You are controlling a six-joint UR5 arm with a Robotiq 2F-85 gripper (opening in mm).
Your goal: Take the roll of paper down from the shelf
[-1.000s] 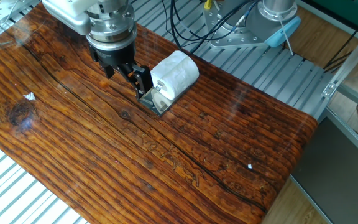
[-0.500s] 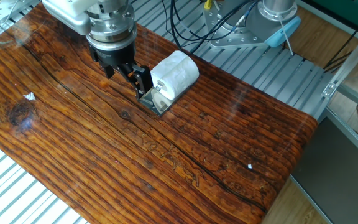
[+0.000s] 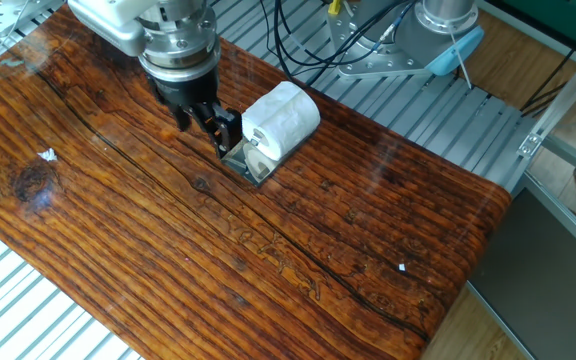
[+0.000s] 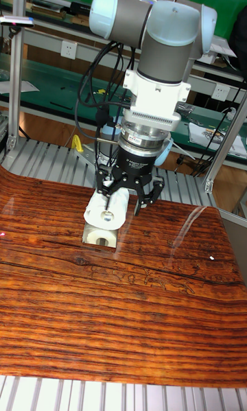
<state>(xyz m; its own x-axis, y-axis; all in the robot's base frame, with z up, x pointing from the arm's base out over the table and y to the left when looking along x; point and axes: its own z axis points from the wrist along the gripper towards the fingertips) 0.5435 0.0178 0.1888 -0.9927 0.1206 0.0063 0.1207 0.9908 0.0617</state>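
The white roll of paper [image 3: 283, 118] lies on the small dark shelf [image 3: 250, 167], whose shiny end bracket shows below the roll's brownish core end. My black gripper [image 3: 208, 124] hangs just left of that end, with one finger [image 3: 230, 130] close beside the roll. It is open and holds nothing. In the tall fixed view the gripper [image 4: 123, 195] hangs above and in front of the roll of paper [image 4: 106, 213], which hides most of the shelf.
The shelf stands on a glossy wooden tabletop [image 3: 268, 260]. Behind it are a ribbed metal surface, black cables [image 3: 298, 40] and the robot base [image 3: 438, 30]. A small white speck [image 3: 401, 267] lies on the wood at the right.
The gripper's left finger has drawn slightly in toward the other one. The roll and the shelf have not moved.
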